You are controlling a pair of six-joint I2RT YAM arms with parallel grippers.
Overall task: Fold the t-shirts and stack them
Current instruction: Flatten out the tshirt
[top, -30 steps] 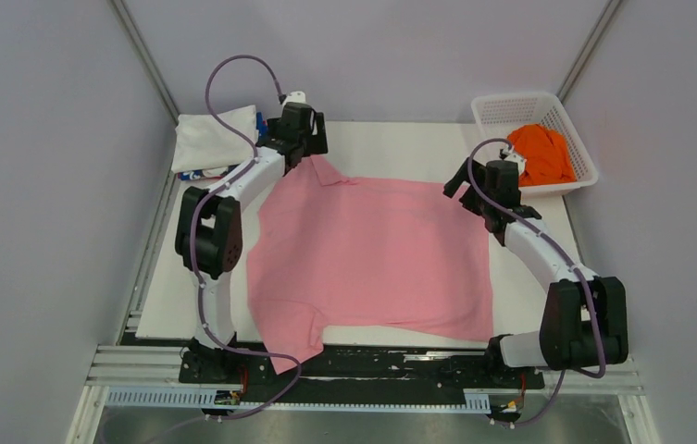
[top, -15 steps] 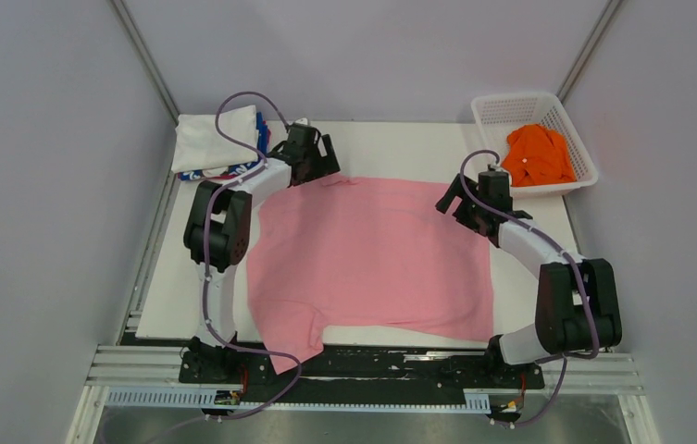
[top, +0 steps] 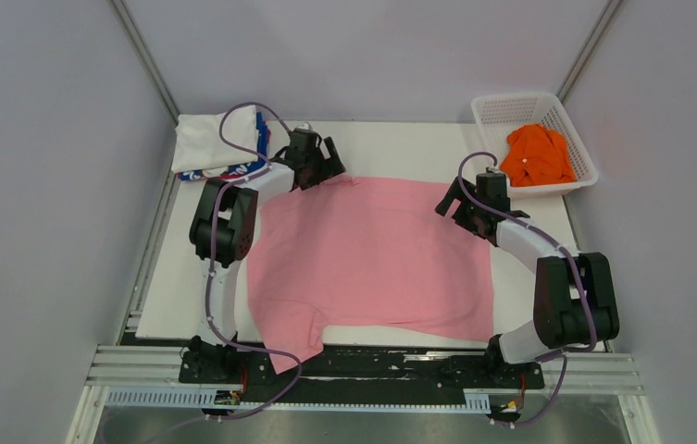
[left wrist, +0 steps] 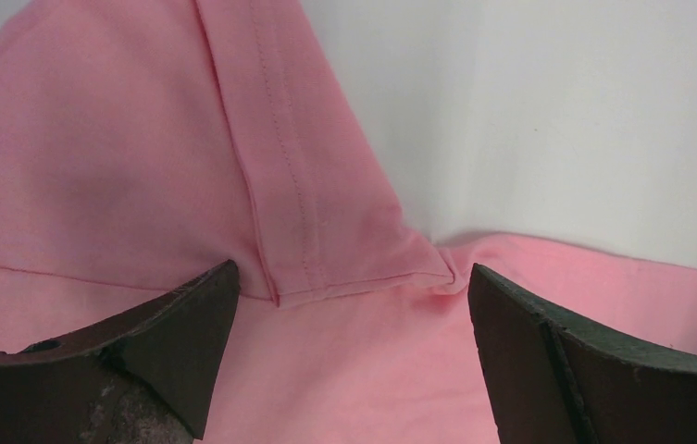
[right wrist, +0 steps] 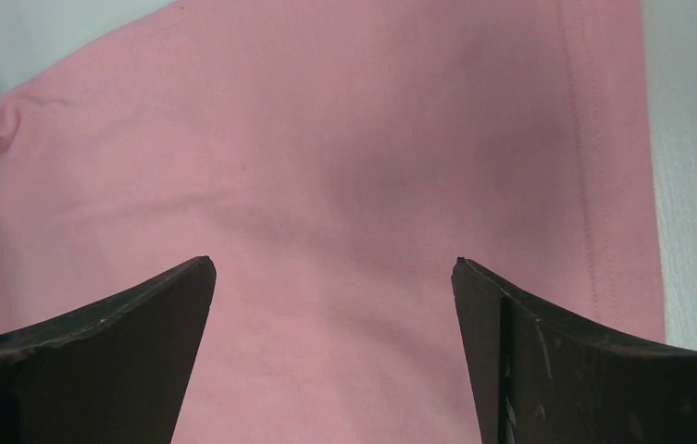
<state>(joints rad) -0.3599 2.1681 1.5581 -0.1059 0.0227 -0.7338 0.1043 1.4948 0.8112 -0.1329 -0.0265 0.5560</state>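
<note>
Gaping wide and gripping nothing, the left gripper hangs over a folded-over hemmed flap and the right gripper (equally splayed) over a stitched hem, both at the far edge of the pink t-shirt lying flat on the table; the orange t-shirt sits in the basket.

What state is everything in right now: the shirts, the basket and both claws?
pink t-shirt: spread flat, one sleeve folded over.
orange t-shirt: crumpled in the basket.
white t-shirt: folded, atop the blue/red t-shirt.
basket: upright.
left claw: open, holding nothing.
right claw: open, holding nothing.
</note>
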